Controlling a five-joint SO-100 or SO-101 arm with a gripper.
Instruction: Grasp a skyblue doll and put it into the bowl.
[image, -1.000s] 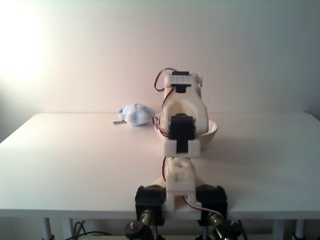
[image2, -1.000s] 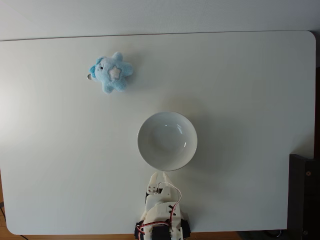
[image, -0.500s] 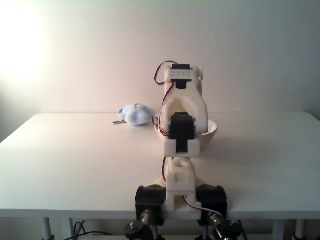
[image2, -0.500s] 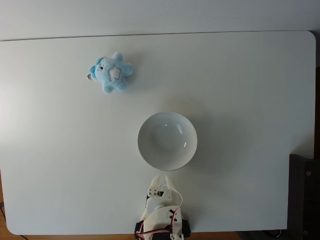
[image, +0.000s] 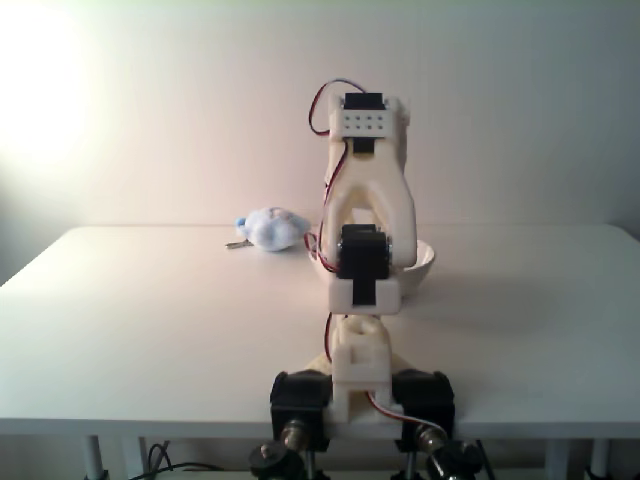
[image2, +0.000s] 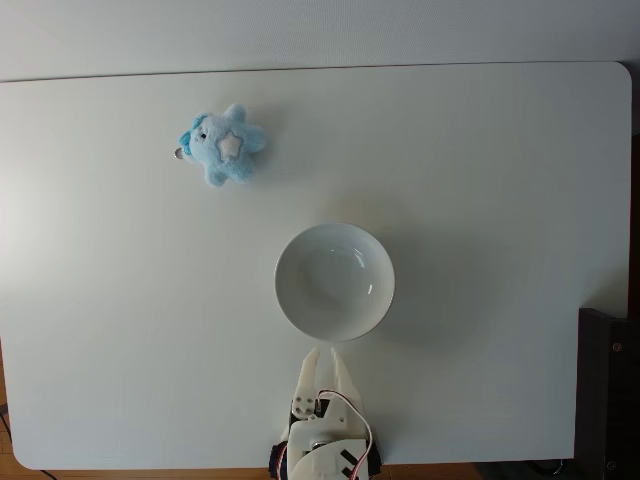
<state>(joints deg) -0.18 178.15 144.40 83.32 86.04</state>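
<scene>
In a fixed view from above, we are seeing the gripper (image2: 325, 358) at the bottom edge of the table (image2: 500, 200), pointing up toward the bowl (image2: 335, 281). Its two cream fingers (image2: 310, 366) are lying close together with only a narrow gap between the tips, and nothing is sitting between them. The tips are well above the height of the bowl's rim and are not touching it.

In a fixed view from the front, we are looking at the arm (image: 366, 200) from behind its base, rising upright, with a red wire looping at its top; here we cannot tell how the jaws stand, because the arm is hiding them.

The bowl (image: 423, 262) is standing behind the arm, partly covered by it. The skyblue doll (image2: 223, 145) is lying on the table well apart from the bowl, toward the upper left in the view from above, with a pale star patch facing up. From the front, the doll (image: 270, 229) is resting far back, left of the arm.
</scene>
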